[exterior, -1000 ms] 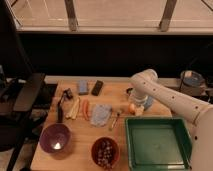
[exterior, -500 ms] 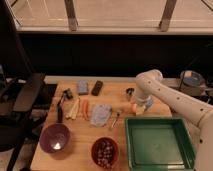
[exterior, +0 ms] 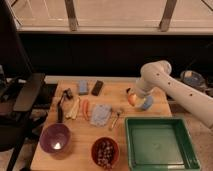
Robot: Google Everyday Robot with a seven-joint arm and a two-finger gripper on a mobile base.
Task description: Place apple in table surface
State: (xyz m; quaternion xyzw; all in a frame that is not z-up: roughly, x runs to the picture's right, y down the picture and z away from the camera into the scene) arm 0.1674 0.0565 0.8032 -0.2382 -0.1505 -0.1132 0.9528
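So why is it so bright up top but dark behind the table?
Camera view: strong light hits the floor past the railing at the top; a dark band lies behind the table; its top looks dimmer and warm; a small glint shines inside the purple bowl; the gripper sits at the apple near the table's back right.

Our gripper (exterior: 132, 96) hangs at the small round yellow-orange apple (exterior: 131, 100), toward 1 o'clock on the light brown wooden tabletop (exterior: 113, 94). We find bare wood open toward 9 o'clock; a small blue cup (exterior: 147, 103) crowds just beside at 4, the green rectangular plastic tray (exterior: 160, 144) near at 5, a grey-blue cloth (exterior: 100, 115) at 8.
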